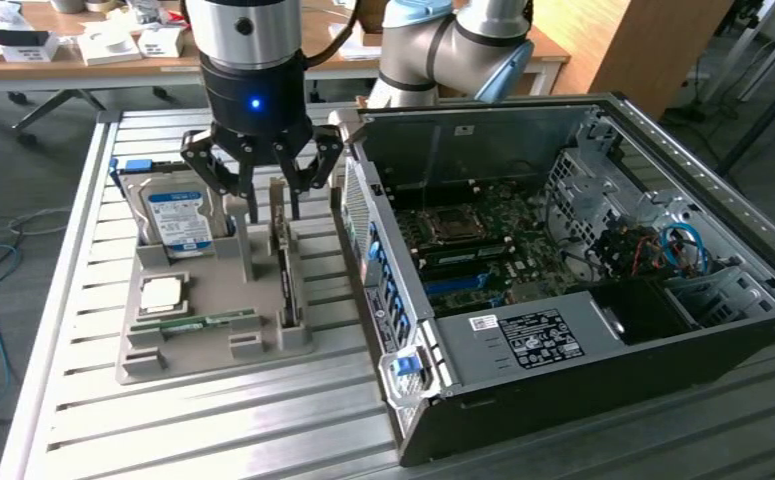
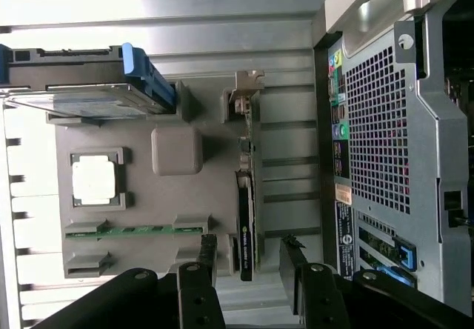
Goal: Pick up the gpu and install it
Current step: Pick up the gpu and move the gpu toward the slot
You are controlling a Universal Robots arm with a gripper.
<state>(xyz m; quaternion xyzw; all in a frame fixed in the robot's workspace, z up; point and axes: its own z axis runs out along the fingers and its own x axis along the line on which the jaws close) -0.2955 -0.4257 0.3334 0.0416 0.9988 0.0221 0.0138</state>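
Your gripper (image 2: 249, 258) hangs over the grey holder (image 1: 194, 360) with its fingers (image 2: 207, 258) spread wide and nothing between them, one on each side of the gpu (image 2: 246, 218), so you're lined up to pinch the board across its thin faces. No contact visible; looks like the pick is not yet made. The gpu stands on edge in a slot along the holder's side nearest the computer case (image 2: 385, 136), silver bracket at the end away from the fingers. My guess is it's stored upright so its top edge is free to grab. Elsewhere on the holder, further from the case: a memory stick (image 1: 210, 322) lying in its groove, a processor (image 1: 163, 293) flat in a square pocket, and a blue-labelled hard drive (image 1: 178, 220) propped upright at the holder's back corner. All are well apart from the fingers, so mind you take only the card. The holder sits on a slatted metal table (image 1: 227, 430). Just beside the holder the case lies with its side panel off, motherboard (image 1: 481, 250) facing up, likely so a card can go straight down into a slot. Nothing is installed yet.
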